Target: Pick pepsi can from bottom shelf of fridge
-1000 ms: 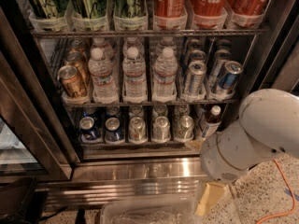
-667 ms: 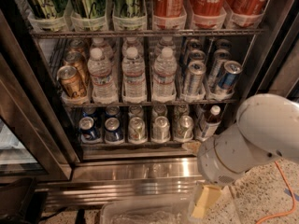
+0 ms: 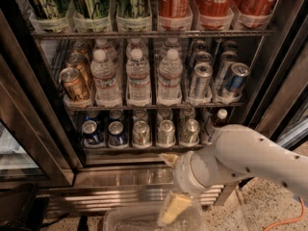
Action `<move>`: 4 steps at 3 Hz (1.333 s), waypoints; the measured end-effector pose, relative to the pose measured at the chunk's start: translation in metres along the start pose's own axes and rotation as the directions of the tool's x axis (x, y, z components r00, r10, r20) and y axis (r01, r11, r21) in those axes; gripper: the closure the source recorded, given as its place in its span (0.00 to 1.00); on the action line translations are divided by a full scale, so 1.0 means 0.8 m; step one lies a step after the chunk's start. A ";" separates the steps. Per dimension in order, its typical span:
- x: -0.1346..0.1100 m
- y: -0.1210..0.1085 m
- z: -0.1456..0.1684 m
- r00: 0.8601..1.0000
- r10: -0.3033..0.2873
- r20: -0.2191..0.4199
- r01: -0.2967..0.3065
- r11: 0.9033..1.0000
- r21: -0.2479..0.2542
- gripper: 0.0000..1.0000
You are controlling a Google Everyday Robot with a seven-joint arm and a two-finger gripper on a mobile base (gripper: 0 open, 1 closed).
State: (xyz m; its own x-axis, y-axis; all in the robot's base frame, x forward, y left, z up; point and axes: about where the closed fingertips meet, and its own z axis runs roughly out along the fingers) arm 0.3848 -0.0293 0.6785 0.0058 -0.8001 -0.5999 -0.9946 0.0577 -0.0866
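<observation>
On the bottom shelf [image 3: 126, 148] of the fridge [image 3: 120, 178], at its left end, the pepsi can [image 3: 91, 133] stands upright in its lane tray. A 2nd dark-blue can [image 3: 117, 134] stands just beside it, and 3 silver-grey cans [image 3: 166, 133] stand further right. By my judgement no step is complete: the can is untouched. The gripper [image 3: 171, 184] hangs outside the fridge, below the shelf's front edge and well right of the can. It is empty, its 2 pale fingers [image 3: 174, 208] apart. Reach, grasp and withdrawal all remain. Which of the 2 blue cans carries the Pepsi mark cannot be read. The arm [image 3: 250, 160] covers the shelf's right end. A clear container [image 3: 120, 220] is cut off at the bottom.
</observation>
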 end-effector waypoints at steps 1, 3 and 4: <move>-0.036 -0.038 0.079 0.991 -0.092 0.093 0.086 0.994 0.060 0.00; -0.035 -0.039 0.089 0.992 -0.082 0.099 0.071 0.992 0.107 0.00; -0.035 -0.036 0.127 0.986 -0.058 0.156 0.032 0.986 0.163 0.00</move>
State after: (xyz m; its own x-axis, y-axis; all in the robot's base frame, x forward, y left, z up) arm 0.4241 0.0516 0.6169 0.0792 -0.6993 -0.7104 -0.9635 0.1290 -0.2345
